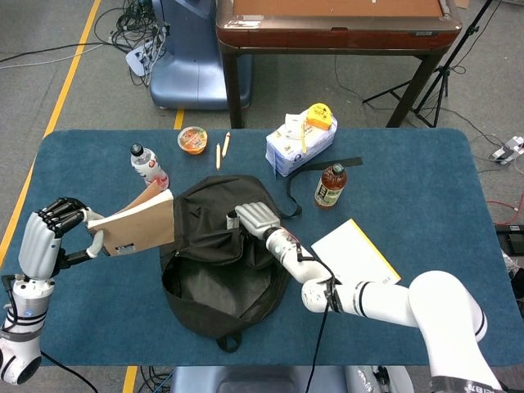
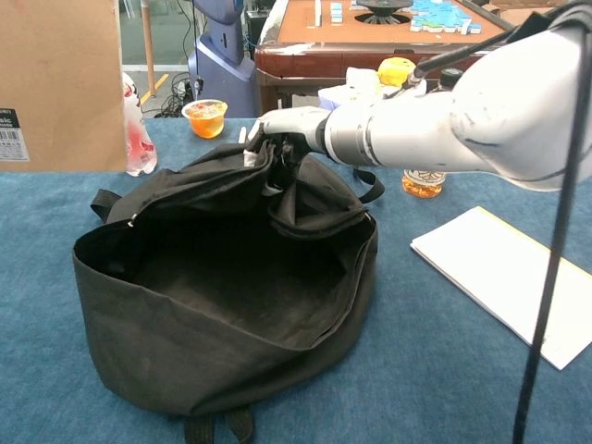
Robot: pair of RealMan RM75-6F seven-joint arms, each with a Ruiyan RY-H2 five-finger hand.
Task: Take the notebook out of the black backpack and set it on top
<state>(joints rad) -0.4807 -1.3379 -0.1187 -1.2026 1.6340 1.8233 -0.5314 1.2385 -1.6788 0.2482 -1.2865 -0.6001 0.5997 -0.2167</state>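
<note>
The black backpack (image 1: 217, 262) (image 2: 231, 305) lies open in the middle of the blue table. My left hand (image 1: 49, 233) grips a brown spiral notebook (image 1: 137, 225) (image 2: 60, 83), lifted clear of the bag and off to its left. In the chest view the notebook fills the upper left corner, and the left hand itself is out of frame there. My right hand (image 1: 255, 219) (image 2: 282, 125) grips the backpack's upper rim and holds the opening up.
A white pad with a yellow edge (image 1: 354, 252) (image 2: 513, 277) lies right of the bag. Behind the bag stand a tea bottle (image 1: 330, 185), a tissue pack (image 1: 300, 141), a fruit cup (image 1: 192, 139) and a pink-labelled bottle (image 1: 149, 168). Two pencils (image 1: 221, 150) lie nearby.
</note>
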